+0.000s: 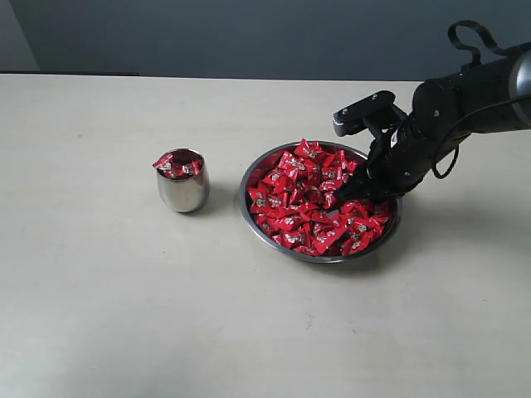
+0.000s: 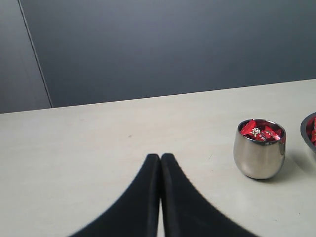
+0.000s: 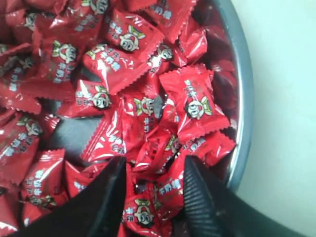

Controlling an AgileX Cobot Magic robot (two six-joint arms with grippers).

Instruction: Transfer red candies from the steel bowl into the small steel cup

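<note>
The steel bowl (image 1: 246, 203) stands right of centre, heaped with red candies (image 1: 299, 191). My right gripper (image 1: 345, 199) reaches down into the bowl's right side. In the right wrist view it (image 3: 155, 162) is open, its fingers pushed into the pile with a few red candies (image 3: 148, 207) lying between them, near the bowl's rim (image 3: 243, 98). The small steel cup (image 1: 184, 192) stands upright left of the bowl, holding several red candies (image 1: 177, 165). My left gripper (image 2: 160, 158) is shut and empty above the table, with the cup (image 2: 258, 158) ahead of it to one side.
The pale table (image 1: 124, 315) stretches round both vessels, with a dark wall behind its far edge. The bowl's rim (image 2: 309, 134) just shows at the side of the left wrist view. The left arm is out of the exterior view.
</note>
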